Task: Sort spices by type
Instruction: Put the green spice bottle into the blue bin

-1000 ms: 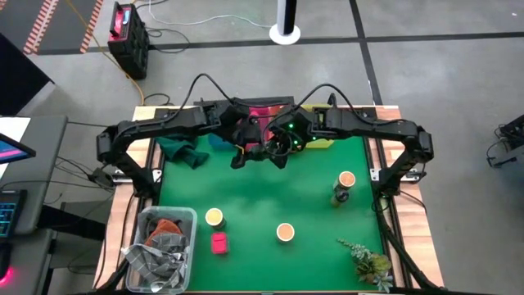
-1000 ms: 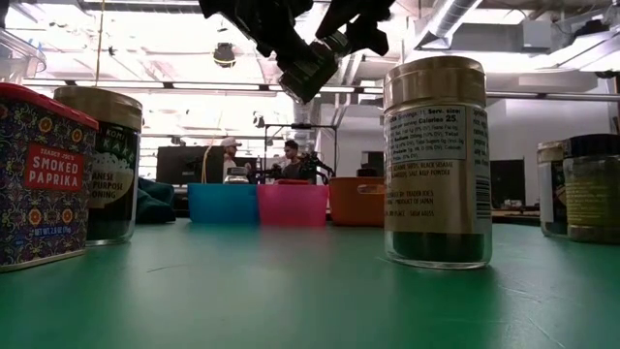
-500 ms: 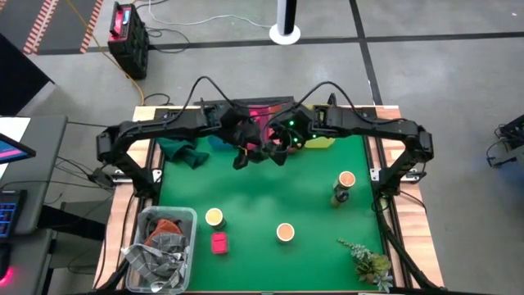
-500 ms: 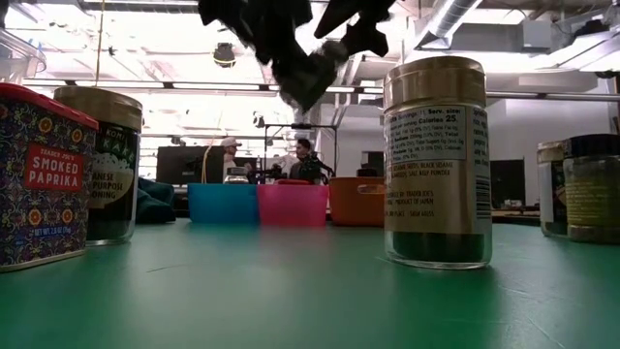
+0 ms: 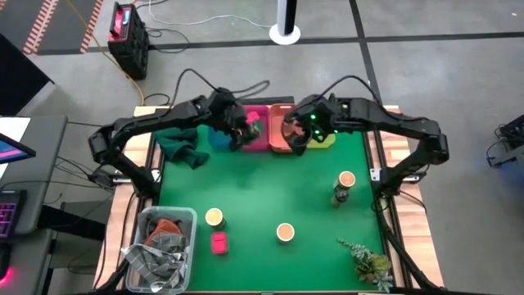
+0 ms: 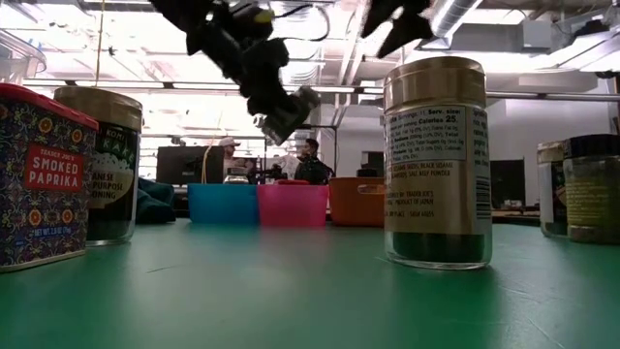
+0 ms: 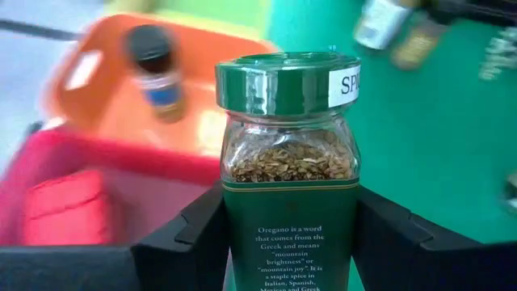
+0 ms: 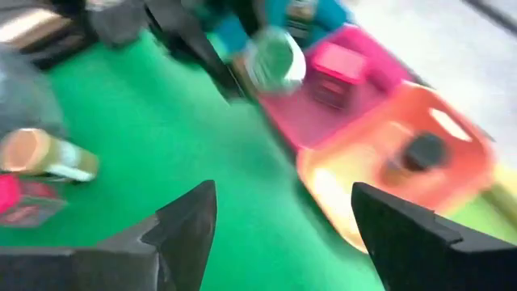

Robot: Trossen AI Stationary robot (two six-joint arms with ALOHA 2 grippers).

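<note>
My left gripper point(image 5: 243, 133) is shut on a glass oregano jar with a green lid point(image 7: 288, 166), in the air over the pink bin point(image 5: 260, 141) at the table's far edge. That bin holds a pink box point(image 7: 65, 214). My right gripper point(image 8: 283, 234) is open and hovers over the orange bin point(image 5: 281, 138), where a dark-lidded jar point(image 8: 424, 149) lies. Tan-lidded round jars point(image 5: 214, 218) point(image 5: 285, 233) point(image 5: 346, 179), a pink box point(image 5: 219, 242) and another jar point(image 5: 340, 197) stand on the green mat. My left gripper pinches the lower half of the oregano jar's glass body point(image 7: 242, 234) between its two fingers, one on each side. The jar is lifted clear above the pink bin. In the low view it hangs tilted point(image 6: 289, 107), its lid end the upper one.
Blue point(image 5: 218, 138), pink, orange and yellow point(image 5: 324, 139) bins line the far edge. A dark green cloth point(image 5: 184, 147) lies far left, a clear tub of rags point(image 5: 160, 246) sits near left, and a plant sprig point(image 5: 368, 264) near right. Bare mat lies mid-table.
The two grippers, close together over the far middle of the mat a second ago, have drawn apart. My left gripper carried the green-lidded jar toward the far left, over the pink bin. My right gripper pulled back toward the far right, over the orange bin.
</note>
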